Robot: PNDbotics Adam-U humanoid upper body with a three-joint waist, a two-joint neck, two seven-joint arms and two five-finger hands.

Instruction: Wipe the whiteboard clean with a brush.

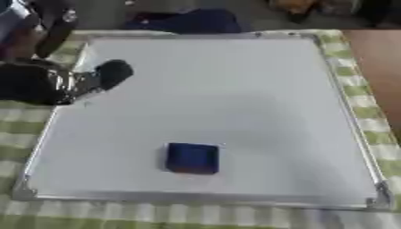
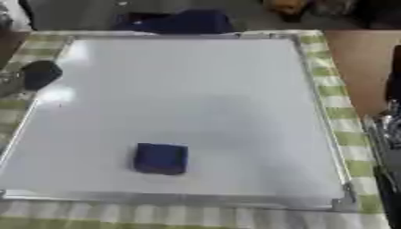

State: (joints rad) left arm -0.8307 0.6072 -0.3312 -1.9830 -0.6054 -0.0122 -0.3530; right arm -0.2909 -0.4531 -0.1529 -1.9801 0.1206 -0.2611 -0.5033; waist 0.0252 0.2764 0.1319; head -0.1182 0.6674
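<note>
**A:** What are we looking at from above?

**B:** We see a whiteboard (image 1: 235, 98) with a silver frame lying flat on a green and white checked cloth (image 1: 356, 71). Its white surface looks blank to us; we make out no writing on it.

**A:** Where is the brush?

**B:** A small dark blue block, the brush (image 1: 192, 158), sits on the board in its near half, a little left of the middle. Nothing touches it.

**A:** And the robot's hands?

**B:** The left hand (image 1: 112, 73) comes in from the left side, black with a shiny silver part behind it. Its rounded dark end lies over the board's left edge, in the far half, well apart from the brush. We cannot tell whether its fingers are curled or straight; it shows only in part. It holds nothing that we can see.

**A:** The right one?

**B:** In the right eye view a dark and silver shape (image 2: 385, 134) stands along the right border, off the board, beside the cloth. We cannot make out a hand or fingers there.

**A:** Anything else?

**B:** Beyond the board's far edge lies a dark blue thing (image 1: 188, 21), and brown table (image 1: 380, 62) shows to the right of the cloth.
</note>
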